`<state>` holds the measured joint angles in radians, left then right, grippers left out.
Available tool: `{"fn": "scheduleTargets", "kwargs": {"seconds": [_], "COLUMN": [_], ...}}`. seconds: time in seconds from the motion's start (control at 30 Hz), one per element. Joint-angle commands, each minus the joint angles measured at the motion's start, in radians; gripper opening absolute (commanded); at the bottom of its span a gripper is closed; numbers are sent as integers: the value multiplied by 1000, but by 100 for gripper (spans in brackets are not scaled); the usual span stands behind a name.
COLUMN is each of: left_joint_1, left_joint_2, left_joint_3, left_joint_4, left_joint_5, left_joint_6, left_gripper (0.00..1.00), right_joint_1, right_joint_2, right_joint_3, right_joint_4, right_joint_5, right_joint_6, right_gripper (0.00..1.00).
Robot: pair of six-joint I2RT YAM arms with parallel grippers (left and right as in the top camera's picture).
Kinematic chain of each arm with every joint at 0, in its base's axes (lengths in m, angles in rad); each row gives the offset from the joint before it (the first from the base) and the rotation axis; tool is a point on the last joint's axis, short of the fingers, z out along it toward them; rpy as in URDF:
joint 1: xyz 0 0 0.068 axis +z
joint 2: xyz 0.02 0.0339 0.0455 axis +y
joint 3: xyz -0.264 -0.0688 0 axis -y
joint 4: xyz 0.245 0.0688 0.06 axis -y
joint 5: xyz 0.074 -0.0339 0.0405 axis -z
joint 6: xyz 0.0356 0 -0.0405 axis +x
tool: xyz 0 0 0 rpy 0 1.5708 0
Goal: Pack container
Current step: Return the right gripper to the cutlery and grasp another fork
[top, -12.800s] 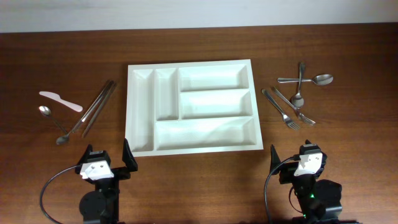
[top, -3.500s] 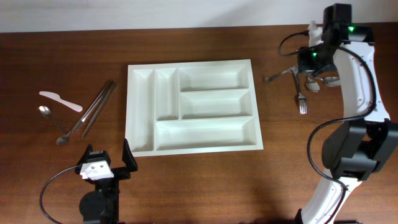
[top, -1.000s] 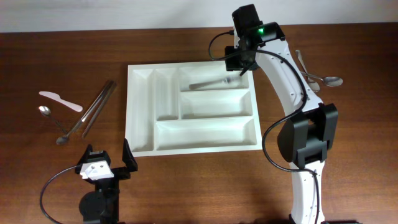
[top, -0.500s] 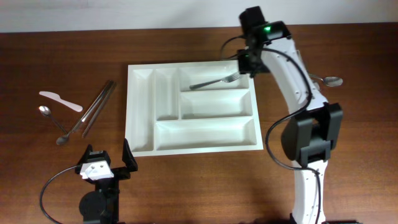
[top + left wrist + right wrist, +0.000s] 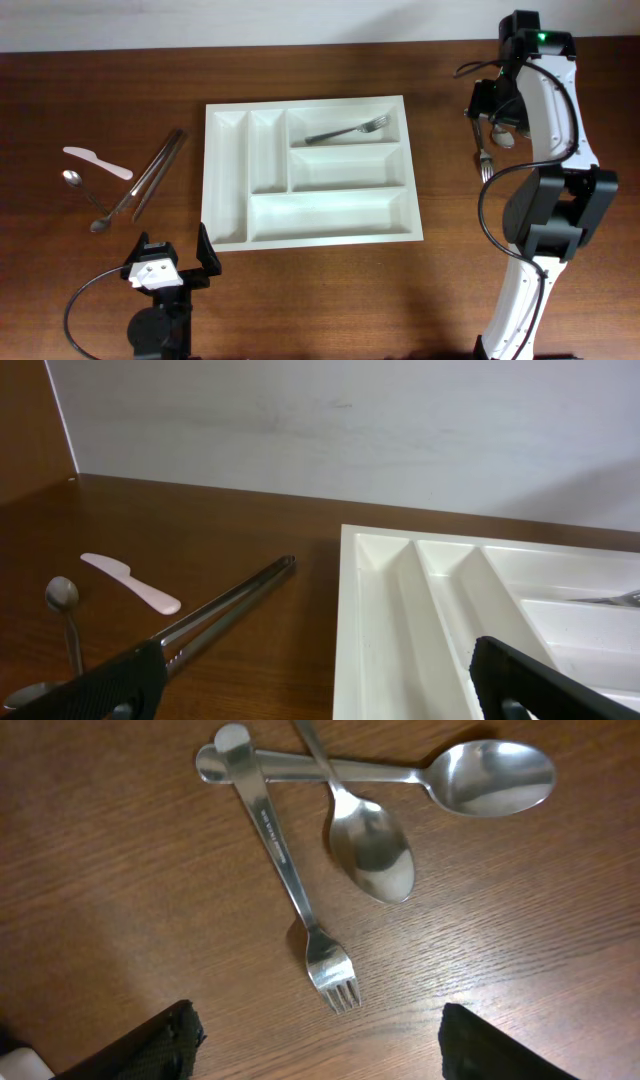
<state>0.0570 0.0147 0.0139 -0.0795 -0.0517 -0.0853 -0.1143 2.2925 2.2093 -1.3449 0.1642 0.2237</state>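
Having left one fork [image 5: 348,129] in the container's [image 5: 330,238] far compartment, right gripper [image 5: 318,1046] returned over a spare fork [image 5: 300,910], jaws apart, seemingly empty; left gripper [image 5: 320,690] parked, jaws apart.

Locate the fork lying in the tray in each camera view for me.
Overhead: fork in the container's far long compartment.
Left wrist: only its handle, at the right edge.
Right wrist: not in view.
Shared landmark: the container's white left rim, in overhead and left wrist.

Below the wide-spread right claw [image 5: 318,1045]: bare counter [image 5: 120,900] left of a fork [image 5: 290,885], tines lying free. Crowded on the right by a small spoon [image 5: 372,845], and at the handle end by a large spoon [image 5: 480,777]. Open wood across to the cutlery tray [image 5: 212,180].
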Motion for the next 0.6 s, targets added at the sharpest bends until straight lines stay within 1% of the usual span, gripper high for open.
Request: {"fn": "scheduleTargets", "kwargs": {"seconds": [0.0,0.3,0.57], "left_joint_1": [-4,-4,-4], "left_joint_2": [-10,-10,-9], "left_joint_3": [-5,-5,-5], "left_joint_4": [-2,-2,-2], "left_joint_5": [11,11,11], "left_joint_6": [19,19,19], "left_gripper": [99,99,99], "right_joint_1": [8,8,8], "right_joint_2": [5,5,5], "right_joint_3": [-47,-249,-335], "right_joint_4": [13,126,193], "right_joint_5": [5,2,-4], "right_joint_6": [-33,-32,-32], "right_gripper": [79,78,63]}}
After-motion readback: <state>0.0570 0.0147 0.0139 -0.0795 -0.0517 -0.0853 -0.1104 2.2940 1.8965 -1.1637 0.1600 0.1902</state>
